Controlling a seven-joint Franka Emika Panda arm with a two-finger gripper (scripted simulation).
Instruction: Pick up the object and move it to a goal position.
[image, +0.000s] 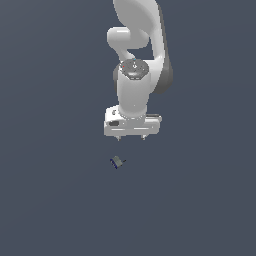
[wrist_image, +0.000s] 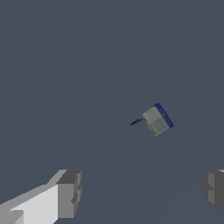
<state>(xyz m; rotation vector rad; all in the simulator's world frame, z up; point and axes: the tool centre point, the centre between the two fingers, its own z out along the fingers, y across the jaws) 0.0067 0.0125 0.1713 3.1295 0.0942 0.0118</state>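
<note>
One flat slate-grey surface (image: 55, 200) fills everything we see, unmarked. Our Panda arm (image: 135, 90) is cut off at the exterior view's upper edge. Our gripper (image: 130, 138) hangs with fingers (wrist_image: 70, 192) spread wide, grasping nothing. Beyond the fingertips, apart from both, lies the grey-green object (wrist_image: 156, 119), blue-edged, its dark stub barely discernible.

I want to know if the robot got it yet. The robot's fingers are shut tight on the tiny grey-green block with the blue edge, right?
Not quite. The fingers are spread wide open, with nothing between them. The tiny grey-green block with the dark blue edge lies apart from them on the dark grey floor, not held. The wrist view shows the gap best; the exterior view shows the block below the gripper.
</note>
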